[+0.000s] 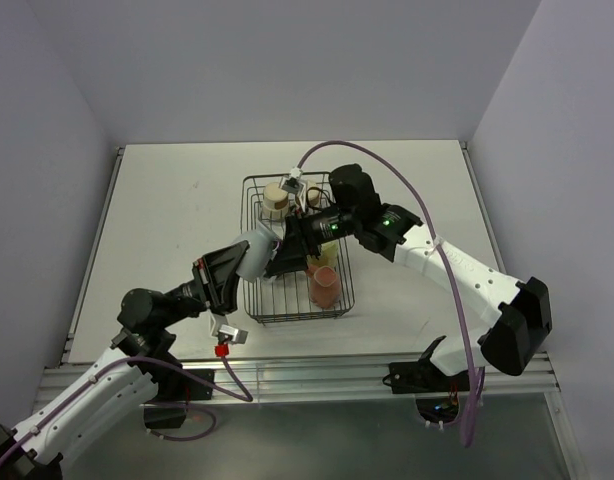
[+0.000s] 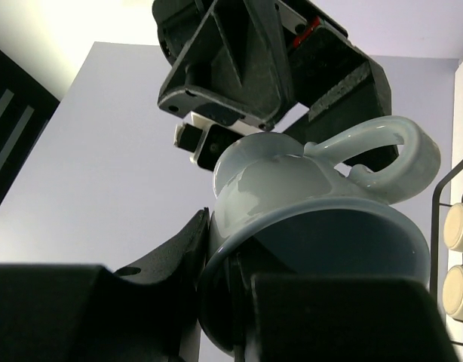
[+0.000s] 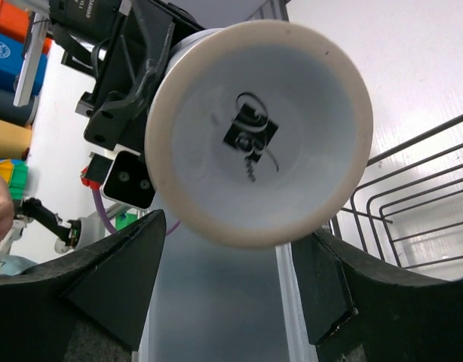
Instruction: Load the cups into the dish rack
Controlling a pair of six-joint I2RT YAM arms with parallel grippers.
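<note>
Blue-grey cup point(image 1: 254, 250), right gripper point(image 1: 279, 258) just ahead

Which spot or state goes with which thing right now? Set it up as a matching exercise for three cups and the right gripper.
Things:
1. pale blue-grey mug
2. salmon-pink mug
3. tan tumbler
4. right gripper

Places or states:
A. in the far left corner of the dish rack
B. open, fingers either side of a mug's base
C. in the near end of the rack
D. held by the left gripper over the rack's left edge

Pairs: 1-D, 2-C, 3-A, 4-B.
</note>
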